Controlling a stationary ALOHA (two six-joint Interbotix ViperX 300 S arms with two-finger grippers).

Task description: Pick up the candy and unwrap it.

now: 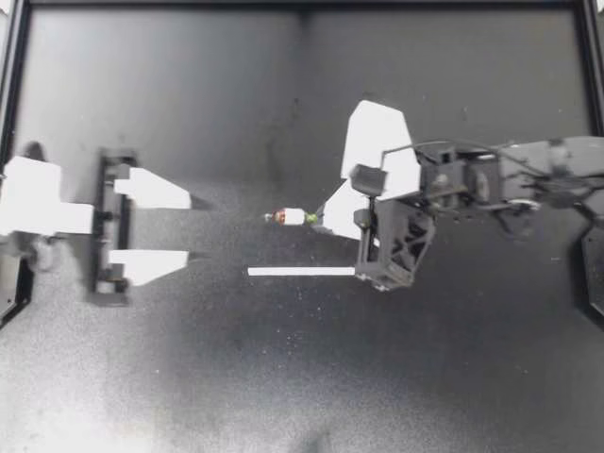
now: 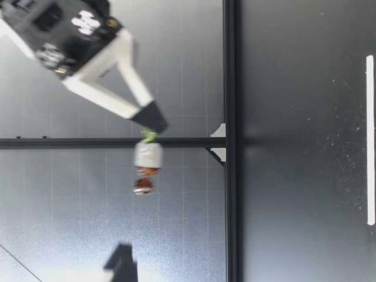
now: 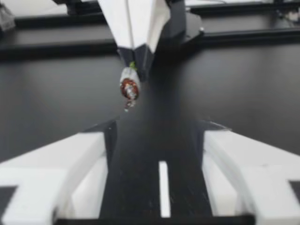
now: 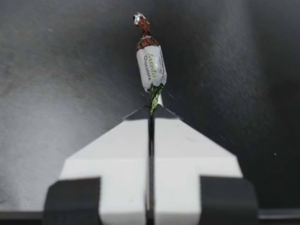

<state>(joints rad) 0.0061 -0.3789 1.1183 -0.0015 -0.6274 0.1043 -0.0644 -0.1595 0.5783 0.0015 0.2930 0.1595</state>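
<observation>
The candy [image 1: 291, 217] has a white wrapper with a red-brown twisted end and a green twisted end. My right gripper [image 1: 317, 219] is shut on the green end and holds the candy above the table, pointing toward my left arm. In the right wrist view the candy [image 4: 151, 65] sticks out past the closed fingertips [image 4: 161, 123]. My left gripper [image 1: 189, 227] stands open a short way from the candy, touching nothing. From the left wrist, the candy [image 3: 129, 87] hangs ahead of the wide-apart fingers [image 3: 61, 164]. The low view shows the candy [image 2: 147, 157] well above the surface.
A thin white strip [image 1: 302, 272] lies flat on the black table just in front of my right gripper, also seen as a strip [image 3: 162, 187] between the fingers of my left gripper in its wrist view. A black raised frame [image 1: 302, 6] borders the table.
</observation>
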